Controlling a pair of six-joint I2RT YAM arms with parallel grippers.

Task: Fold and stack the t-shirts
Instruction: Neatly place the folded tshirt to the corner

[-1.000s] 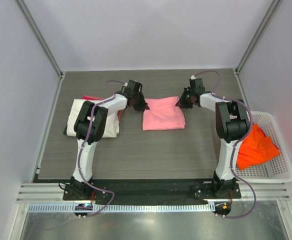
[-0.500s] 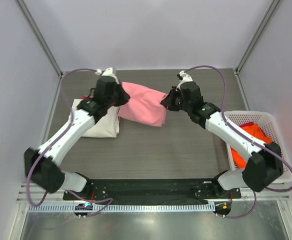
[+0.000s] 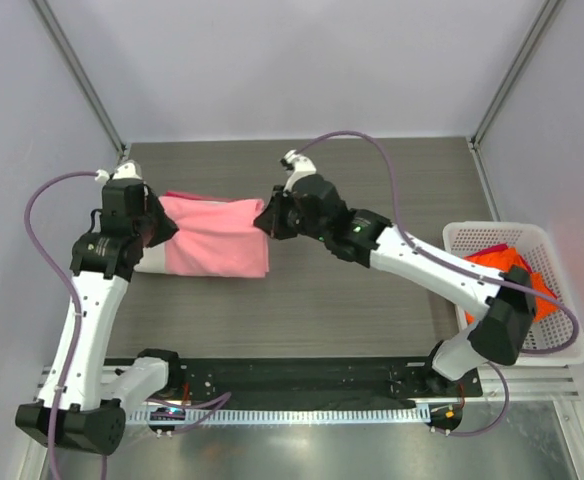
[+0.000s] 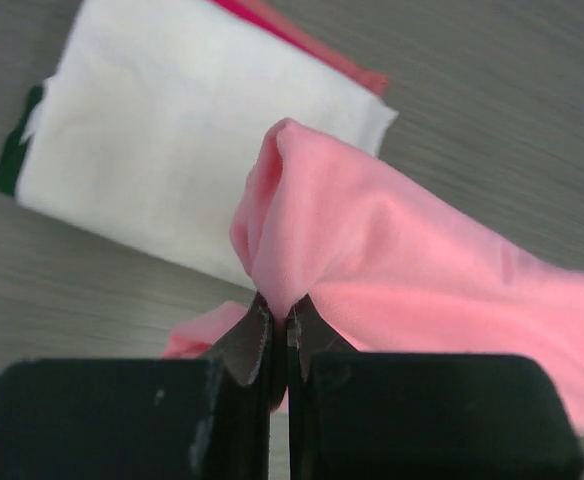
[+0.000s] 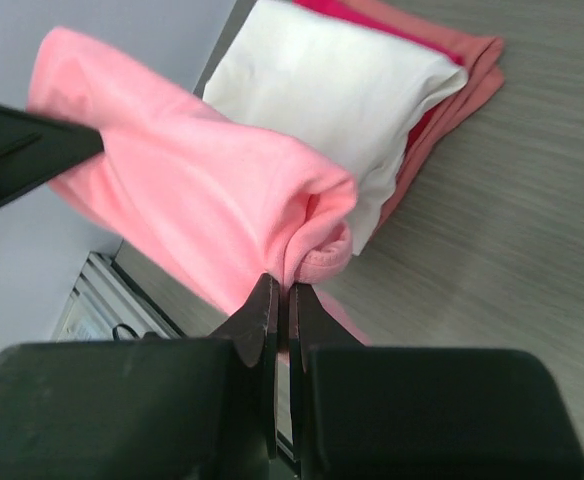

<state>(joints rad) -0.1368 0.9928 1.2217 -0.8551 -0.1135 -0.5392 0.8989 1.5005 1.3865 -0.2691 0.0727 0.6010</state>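
The left hand (image 4: 279, 320) was clenched on a pinched fold of the pink t-shirt (image 4: 402, 250), its two dark fingers pressed almost together with only a sliver of cloth between them. The right hand (image 5: 277, 295) was clenched the same way on the opposite end, where the fabric bunched into a soft roll just above the fingertips. How deep the cloth ran into either grip could not be made out, since the black finger bodies blocked the lower part of both wrist views.

The pink t-shirt was smooth, matte cotton, sagging in a loose band between the two hands over the left part of the desk (image 3: 372, 300). From above it covered most of the folded stack beneath it, and whether it touched that stack could not be told.

The wrist views showed the stack better: a cream-white t-shirt (image 4: 172, 140) folded into a flat rectangle, with the edge of a red t-shirt (image 5: 322, 8) peeking out from under it.

At the right edge stood a white mesh basket (image 3: 562, 345) holding a crumpled orange t-shirt (image 3: 542, 295), partly hidden behind the right arm.
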